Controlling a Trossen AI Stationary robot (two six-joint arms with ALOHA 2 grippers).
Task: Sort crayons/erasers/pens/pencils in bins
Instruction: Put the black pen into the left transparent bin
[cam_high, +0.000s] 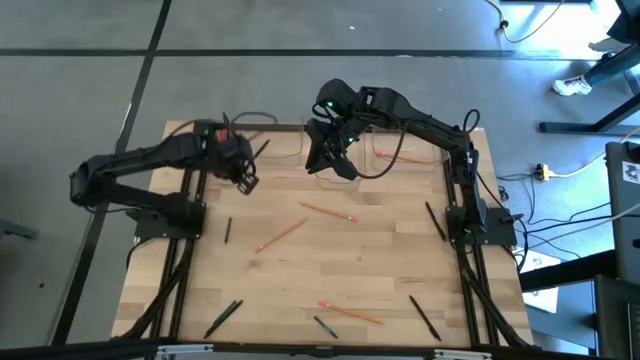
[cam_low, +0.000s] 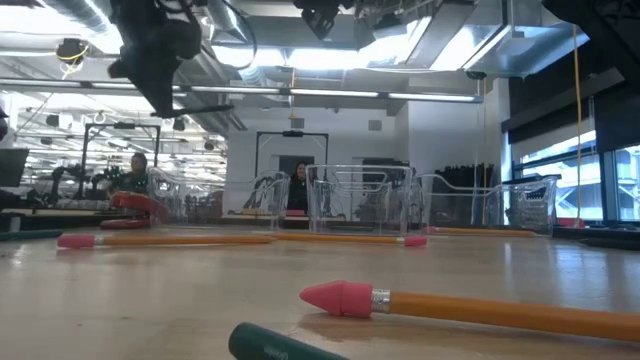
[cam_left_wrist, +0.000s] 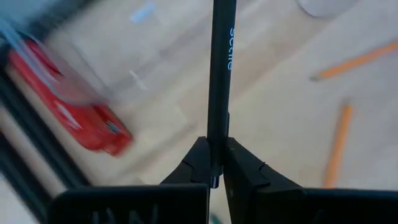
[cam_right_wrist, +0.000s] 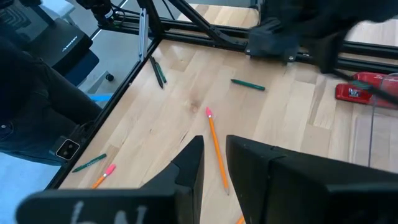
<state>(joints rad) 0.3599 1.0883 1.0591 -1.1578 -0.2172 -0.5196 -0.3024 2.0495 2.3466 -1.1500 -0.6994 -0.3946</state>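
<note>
- Nearest the low camera lies a pencil (cam_low: 470, 308) with a pink eraser tip, and just in front of it the end of a dark green crayon (cam_low: 280, 345)
- The table (cam_high: 330, 270) carries everything; the landmark here is the middle bin (cam_low: 362, 198) of the three clear bins at its far edge
- The left gripper (cam_left_wrist: 211, 163) hangs above the table to the left of the middle bin, fingers closed on a black pen (cam_left_wrist: 221, 74) that sticks straight out from them; a red bar (cam_left_wrist: 74, 118) lies beside a clear bin wall below it
- The right gripper (cam_right_wrist: 214, 162) hovers over the middle bin, fingers parted and holding nothing
- Progress, as I judge it: early. Several pencils, pens and crayons lie scattered on the table well in front of the middle bin; a pencil (cam_high: 395, 155) seems to lie to its right, perhaps in the right bin, and the bins look mostly empty in the low view
- Writing: pale letters on the pen, possibly "scene", not surely readable; white marks on the right gripper's housing cannot be read
</note>
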